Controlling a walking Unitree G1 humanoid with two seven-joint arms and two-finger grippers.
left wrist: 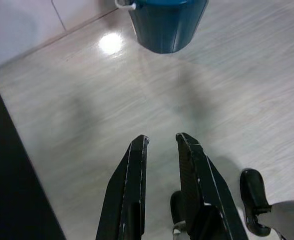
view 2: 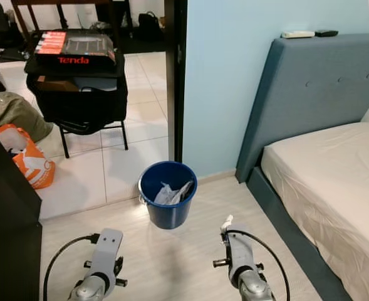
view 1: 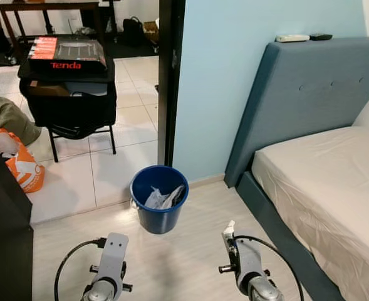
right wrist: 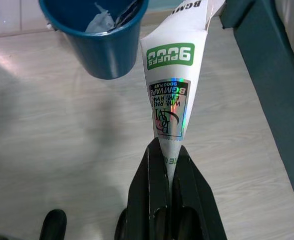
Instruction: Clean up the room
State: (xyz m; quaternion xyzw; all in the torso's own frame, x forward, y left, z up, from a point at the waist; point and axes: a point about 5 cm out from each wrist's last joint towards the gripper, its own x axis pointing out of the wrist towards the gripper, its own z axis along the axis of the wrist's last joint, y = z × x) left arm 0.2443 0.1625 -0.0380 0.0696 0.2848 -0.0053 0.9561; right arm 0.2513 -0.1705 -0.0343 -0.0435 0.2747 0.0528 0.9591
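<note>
A blue bin stands on the pale wood floor by the light-blue wall, with crumpled white litter inside. My right gripper is shut on a flattened white carton with a green label and a shiny sticker. The carton points toward the bin and is held short of it, a little to its right; its white tip pokes up above my right arm. My left gripper hovers over bare floor short of the bin, open by a narrow gap with nothing between its fingers.
A bed with a grey-blue headboard fills the right side. A dark cabinet stands close on the left. Through the doorway are a black chair bearing a Tenda box and an orange bag on white tiles.
</note>
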